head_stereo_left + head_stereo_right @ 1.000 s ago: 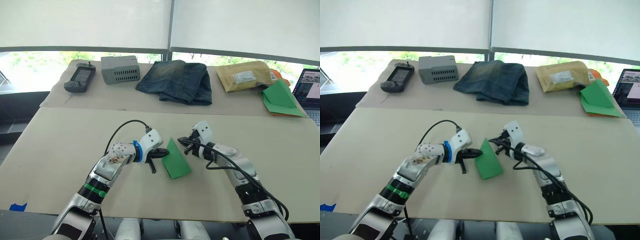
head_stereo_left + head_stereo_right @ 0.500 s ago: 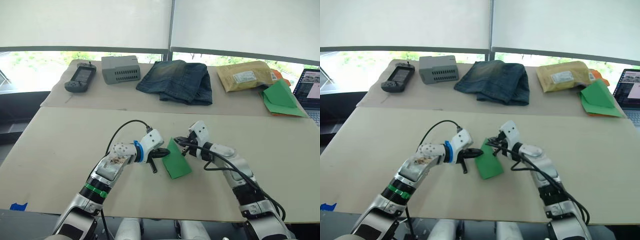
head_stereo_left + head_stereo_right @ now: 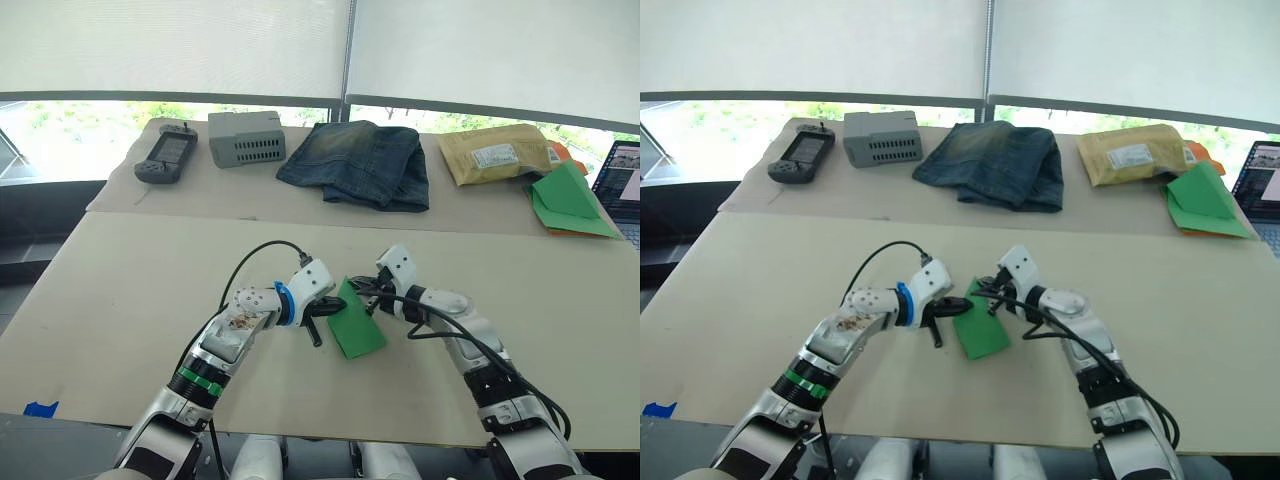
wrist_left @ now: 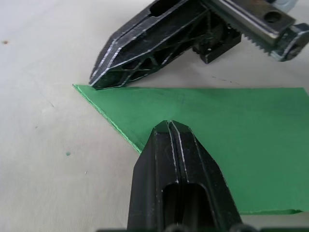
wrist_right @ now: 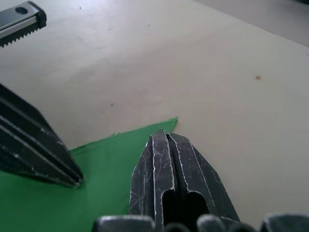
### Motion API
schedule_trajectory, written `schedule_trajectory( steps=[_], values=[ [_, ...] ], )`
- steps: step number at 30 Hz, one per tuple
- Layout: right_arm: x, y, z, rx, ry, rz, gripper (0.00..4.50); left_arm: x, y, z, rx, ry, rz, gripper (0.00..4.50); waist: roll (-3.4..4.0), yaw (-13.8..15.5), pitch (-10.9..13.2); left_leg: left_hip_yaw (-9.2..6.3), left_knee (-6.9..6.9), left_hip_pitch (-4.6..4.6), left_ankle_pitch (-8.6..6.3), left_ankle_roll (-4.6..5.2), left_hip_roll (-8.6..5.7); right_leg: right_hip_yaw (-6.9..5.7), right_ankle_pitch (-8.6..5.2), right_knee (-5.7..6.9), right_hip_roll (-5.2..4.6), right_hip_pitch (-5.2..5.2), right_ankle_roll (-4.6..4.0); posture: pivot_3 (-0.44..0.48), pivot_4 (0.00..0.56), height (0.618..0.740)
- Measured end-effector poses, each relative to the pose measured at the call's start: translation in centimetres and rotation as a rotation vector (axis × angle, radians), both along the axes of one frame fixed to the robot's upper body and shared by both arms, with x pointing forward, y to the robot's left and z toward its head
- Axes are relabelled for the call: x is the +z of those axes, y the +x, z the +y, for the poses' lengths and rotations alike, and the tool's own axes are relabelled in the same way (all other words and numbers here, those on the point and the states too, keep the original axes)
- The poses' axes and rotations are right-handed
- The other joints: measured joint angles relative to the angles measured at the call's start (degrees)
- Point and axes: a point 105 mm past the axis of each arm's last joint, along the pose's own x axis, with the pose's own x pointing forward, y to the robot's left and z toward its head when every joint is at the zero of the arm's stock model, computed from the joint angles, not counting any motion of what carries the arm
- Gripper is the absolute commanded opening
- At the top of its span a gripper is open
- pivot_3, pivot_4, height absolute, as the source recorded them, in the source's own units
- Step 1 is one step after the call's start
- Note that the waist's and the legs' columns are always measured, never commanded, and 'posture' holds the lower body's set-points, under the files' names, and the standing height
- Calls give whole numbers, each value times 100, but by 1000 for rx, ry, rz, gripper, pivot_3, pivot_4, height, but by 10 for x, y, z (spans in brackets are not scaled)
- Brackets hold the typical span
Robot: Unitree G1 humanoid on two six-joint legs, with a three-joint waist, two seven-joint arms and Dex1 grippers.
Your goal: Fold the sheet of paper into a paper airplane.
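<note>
so here's where i'm at with the plane. going left to right along the far edge of the table (image 3: 120, 290): a handheld game console (image 3: 164, 156) near the far left corner, then a grey box (image 3: 245, 139), a pile of folded jeans (image 3: 358, 163), a padded mailer (image 3: 495, 155), and near the far right corner a green triangular paper stack (image 3: 565, 194) with an orange edge plus a bit of a laptop (image 3: 621, 178). none of that is mine to touch.

the sheet of paper (image 3: 358, 318) lies flat around the middle of the table, a bit toward the near edge, already folded into a slanted, roughly four-sided shape. my left gripper (image 4: 174, 133) is clenched with nothing in it, tip pressing down on the sheet's left edge. my right gripper (image 5: 166, 140) is likewise pinched closed and empty, tip planted on the sheet's far corner. the two tips are near each other, not touching.

what worries me: both contacts sit right at the margins, so my guess is any sideways drag will skid the paper across the smooth table instead of creasing it. if one tip pushes harder than the other the sheet will probably pivot and the fold will run crooked. and thin paper could buckle or tear at that corner if i lean in too much.
</note>
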Motion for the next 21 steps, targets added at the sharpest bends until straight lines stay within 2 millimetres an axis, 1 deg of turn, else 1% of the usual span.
schedule_trajectory(
  steps=[1,7,12,16,21],
  values=[
    [-1,-4,-2,4,-4,-1,19,0,0,0,0,1,0,0,0,2,-1,0,0,1,0,0,0,0,-7,0,0,1,11,0,150,734],
    [-5,-32,-12,23,-12,19,19,-1,2,-1,-15,10,-4,0,1,8,-11,0,0,2,0,0,0,0,-9,-1,0,3,12,0,150,734],
    [-9,-54,-15,56,-21,40,19,-2,3,-1,-24,17,-12,0,5,11,-19,-1,0,6,0,0,1,-1,-12,-1,1,6,12,0,150,734],
    [-9,-66,-15,96,-54,37,19,-2,4,-2,-32,22,-11,0,4,15,-22,-1,1,7,0,0,0,-2,-13,-2,1,8,12,0,150,734],
    [-8,-70,-12,149,-143,-12,19,-2,6,-3,-35,22,-7,0,4,10,-23,0,1,10,0,0,0,-2,-13,-2,1,7,12,0,150,734]
  ],
)
